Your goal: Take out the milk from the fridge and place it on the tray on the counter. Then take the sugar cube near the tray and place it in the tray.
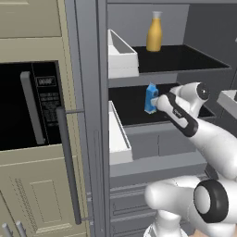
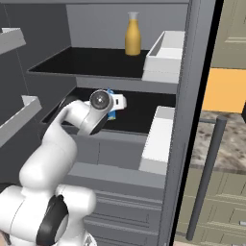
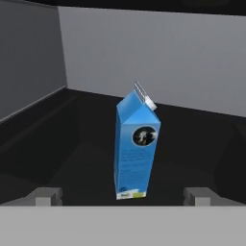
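Observation:
The milk (image 3: 136, 149), a blue carton with a gabled top, stands upright on the middle black shelf (image 1: 132, 111) of the open grey fridge (image 1: 90, 92). My gripper (image 3: 122, 198) is open. Its two fingertips (image 3: 45, 197) sit wide apart on either side of the carton's base, a little short of it and not touching. In the left base view the milk (image 1: 151, 98) stands just ahead of the gripper (image 1: 157, 103), which reaches into the fridge at shelf height. The hand hides most of the milk (image 2: 112, 114) in the right base view. The tray and the sugar cube are out of view.
A yellow-orange bottle (image 1: 154, 32) stands on the shelf above. White door bins (image 1: 121, 55) line the fridge's side. A black microwave (image 1: 28, 106) is set in the cabinets on the left. A strip of speckled counter (image 2: 230, 139) lies behind the fridge door handle (image 2: 206, 178).

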{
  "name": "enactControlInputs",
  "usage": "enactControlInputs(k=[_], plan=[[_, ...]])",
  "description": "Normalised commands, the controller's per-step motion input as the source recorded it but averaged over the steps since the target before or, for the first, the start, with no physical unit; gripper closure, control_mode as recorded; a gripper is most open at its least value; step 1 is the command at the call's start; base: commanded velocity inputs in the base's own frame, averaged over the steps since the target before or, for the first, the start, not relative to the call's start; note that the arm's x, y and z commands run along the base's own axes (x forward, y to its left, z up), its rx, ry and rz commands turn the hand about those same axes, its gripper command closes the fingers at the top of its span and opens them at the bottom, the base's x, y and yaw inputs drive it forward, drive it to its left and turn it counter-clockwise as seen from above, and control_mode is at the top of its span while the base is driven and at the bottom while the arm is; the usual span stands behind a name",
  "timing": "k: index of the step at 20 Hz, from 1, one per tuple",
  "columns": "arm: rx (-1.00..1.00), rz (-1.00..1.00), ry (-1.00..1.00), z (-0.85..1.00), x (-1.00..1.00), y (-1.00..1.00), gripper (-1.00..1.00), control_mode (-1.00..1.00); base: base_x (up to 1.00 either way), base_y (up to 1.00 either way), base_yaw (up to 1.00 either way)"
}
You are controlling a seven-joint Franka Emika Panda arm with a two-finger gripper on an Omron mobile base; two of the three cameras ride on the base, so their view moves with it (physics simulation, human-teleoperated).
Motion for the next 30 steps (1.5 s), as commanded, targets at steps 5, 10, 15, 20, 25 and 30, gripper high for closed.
enactControlInputs(k=[5,10,15,20,25,30], plan=[[0.01,0.0,0.02,-0.06,0.41,0.07,-1.0,-1.0,0.0,0.0,0.0],[0.01,0.0,0.0,0.0,0.17,0.0,-1.0,-1.0,0.0,0.0,0.0],[0.02,0.0,0.0,0.0,0.21,0.0,-1.0,-1.0,0.0,0.0,0.0],[0.01,0.0,-0.01,-0.01,0.35,0.0,-1.0,-1.0,0.0,0.0,0.0],[0.0,0.0,-0.07,-0.05,0.26,0.0,-1.0,-1.0,0.0,0.0,0.0],[0.0,0.0,-0.01,-0.13,0.19,0.0,-1.0,-1.0,0.0,0.0,0.0]])
